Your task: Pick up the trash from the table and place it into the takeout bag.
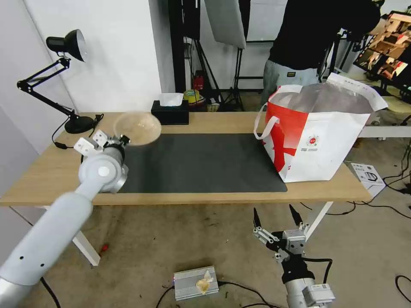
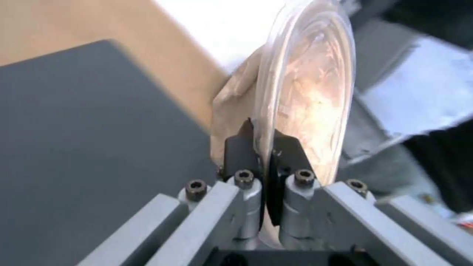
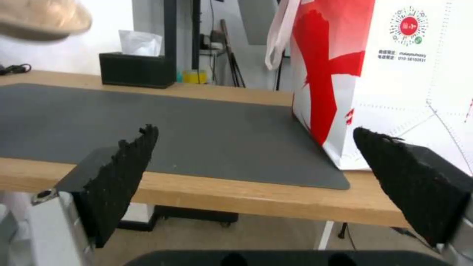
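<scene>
While the left gripper (image 2: pixel 264 147) pinches the beige bowl (image 1: pixel 137 127) rim, the takeout bag (image 1: pixel 317 141) shows 1 red logo

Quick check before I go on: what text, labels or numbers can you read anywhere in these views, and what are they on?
Takeout bag, under its round red logo: two lines of small print, the second seemingly a number starting "010-"; the rest is too small to read.
Inside the logo: white marks, not legible.
White box on the floor beside the table: dark printing, too small to read.
Black tissue box: no text visible.
</scene>
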Robot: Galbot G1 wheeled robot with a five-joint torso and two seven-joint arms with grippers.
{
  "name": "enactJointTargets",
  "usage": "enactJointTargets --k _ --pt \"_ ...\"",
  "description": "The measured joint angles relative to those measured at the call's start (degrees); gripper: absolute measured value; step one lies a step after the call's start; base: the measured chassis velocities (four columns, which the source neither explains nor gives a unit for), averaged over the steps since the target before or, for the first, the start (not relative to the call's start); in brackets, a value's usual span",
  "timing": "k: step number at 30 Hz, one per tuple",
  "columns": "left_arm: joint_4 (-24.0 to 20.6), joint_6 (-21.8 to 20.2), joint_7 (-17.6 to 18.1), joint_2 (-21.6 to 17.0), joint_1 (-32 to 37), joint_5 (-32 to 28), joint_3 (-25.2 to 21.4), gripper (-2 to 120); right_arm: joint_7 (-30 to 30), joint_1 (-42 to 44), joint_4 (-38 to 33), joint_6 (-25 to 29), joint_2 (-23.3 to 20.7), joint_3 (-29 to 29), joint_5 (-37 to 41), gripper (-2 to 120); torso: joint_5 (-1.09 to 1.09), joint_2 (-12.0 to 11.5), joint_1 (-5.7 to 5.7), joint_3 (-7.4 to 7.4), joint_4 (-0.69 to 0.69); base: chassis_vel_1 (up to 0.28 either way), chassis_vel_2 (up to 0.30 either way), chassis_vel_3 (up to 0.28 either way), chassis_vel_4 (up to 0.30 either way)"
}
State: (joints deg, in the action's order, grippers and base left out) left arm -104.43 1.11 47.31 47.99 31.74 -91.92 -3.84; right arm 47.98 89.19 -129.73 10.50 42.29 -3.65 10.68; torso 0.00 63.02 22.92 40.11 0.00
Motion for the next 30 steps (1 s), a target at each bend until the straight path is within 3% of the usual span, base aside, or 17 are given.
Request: enactJointTargets --k 6,12,16,22,26,30 --pt "-1.7 1.4 -2.5 -0.4 -6.9 -1.2 5.8 0 0.0 0.0 0.0 0.0 0.0 0.0 0.0 100 0.00 0.0 0.00 0.00 0.00 0.000 0.000 0.000 0.000" --pt "-0.9 2.4 -2.8 1.4 -13.6 -1.4 11.7 0 0.0 0.0 0.0 0.0 0.0 0.0 0.0 100 0.01 0.0 0.00 0.00 -0.01 0.000 0.000 0.000 0.000" --pt "1.5 2.9 -2.8 4.7 -18.9 -1.5 17.2 0 0.0 0.0 0.0 0.0 0.0 0.0 0.0 100 0.00 0.0 0.00 0.00 -0.01 0.000 0.000 0.000 0.000" --pt "5.2 3.2 -2.8 9.5 -23.6 -1.5 21.2 0 0.0 0.0 0.0 0.0 0.0 0.0 0.0 100 0.01 0.0 0.00 0.00 0.01 0.000 0.000 0.000 0.000" --pt "11.3 3.3 -3.1 15.4 -29.3 -1.4 25.2 0 0.0 0.0 0.0 0.0 0.0 0.0 0.0 100 0.02 0.0 0.01 0.00 -0.01 0.000 0.000 0.000 0.000" --pt "14.2 3.3 -3.2 18.6 -32.0 -1.4 26.9 0 0.0 0.0 0.0 0.0 0.0 0.0 0.0 100 0.01 0.0 0.01 0.00 0.00 0.000 0.000 0.000 0.000"
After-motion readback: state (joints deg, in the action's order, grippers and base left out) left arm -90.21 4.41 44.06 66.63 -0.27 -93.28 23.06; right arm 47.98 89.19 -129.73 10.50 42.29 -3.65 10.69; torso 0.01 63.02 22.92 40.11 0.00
